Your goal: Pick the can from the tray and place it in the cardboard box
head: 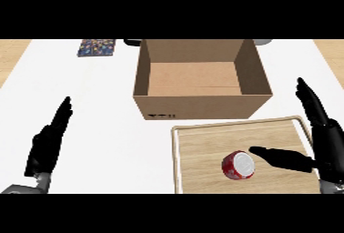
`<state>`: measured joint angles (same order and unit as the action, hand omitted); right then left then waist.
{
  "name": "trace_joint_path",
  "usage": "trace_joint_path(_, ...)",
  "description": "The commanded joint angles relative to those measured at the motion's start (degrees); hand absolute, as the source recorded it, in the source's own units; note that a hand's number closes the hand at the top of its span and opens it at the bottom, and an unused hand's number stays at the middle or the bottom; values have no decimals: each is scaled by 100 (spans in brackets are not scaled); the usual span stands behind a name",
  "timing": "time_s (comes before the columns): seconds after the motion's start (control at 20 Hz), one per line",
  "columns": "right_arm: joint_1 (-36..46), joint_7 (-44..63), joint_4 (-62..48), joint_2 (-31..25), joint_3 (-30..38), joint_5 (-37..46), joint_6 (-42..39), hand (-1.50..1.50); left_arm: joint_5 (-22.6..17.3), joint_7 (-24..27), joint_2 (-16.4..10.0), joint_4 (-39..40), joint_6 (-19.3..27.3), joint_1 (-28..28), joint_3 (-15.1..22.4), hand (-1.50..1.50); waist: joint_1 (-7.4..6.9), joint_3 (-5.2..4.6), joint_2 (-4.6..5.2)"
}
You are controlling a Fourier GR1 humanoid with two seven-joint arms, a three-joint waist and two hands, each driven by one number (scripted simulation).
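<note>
Sitting toward the tray's (201, 141) front edge, the can (238, 165) was unheld. Right hand (326, 144) was spread, thumb just beside it; fingers likely needed to wrap its sides before lifting.

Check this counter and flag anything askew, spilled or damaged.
Nothing stands out. The can sits on the tray, nothing spilled; the cardboard box stands open and undamaged behind it. The right hand is open beside the can.

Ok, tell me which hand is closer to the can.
The right hand: its thumb stretches over the tray almost to the red can. The left hand rests open at the view's left, off the tray.
</note>
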<state>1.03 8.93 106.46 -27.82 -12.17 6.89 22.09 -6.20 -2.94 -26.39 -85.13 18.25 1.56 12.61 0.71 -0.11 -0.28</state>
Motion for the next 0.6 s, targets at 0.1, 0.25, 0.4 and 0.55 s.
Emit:
trace_joint_path(0.1,-116,1330,675,-1393,-316,347,-1345,-150,88,9,167,170,32,150,45,0,44,-13,17)
trace_joint_path(0.25,-54,2017,838,-2052,-460,126,-2264,-150,64,-187,-74,-246,-51,-22,6,0,-107,-14,3)
trace_joint_path(0.4,35,2709,1361,-2356,-559,-266,-2935,-150,85,64,55,63,-69,4,-30,0,-37,-12,17)
trace_joint_path(0.55,358,3498,1507,-2049,-928,-394,-3202,-150,67,170,-68,-163,-217,-274,-88,0,-152,-1,26)
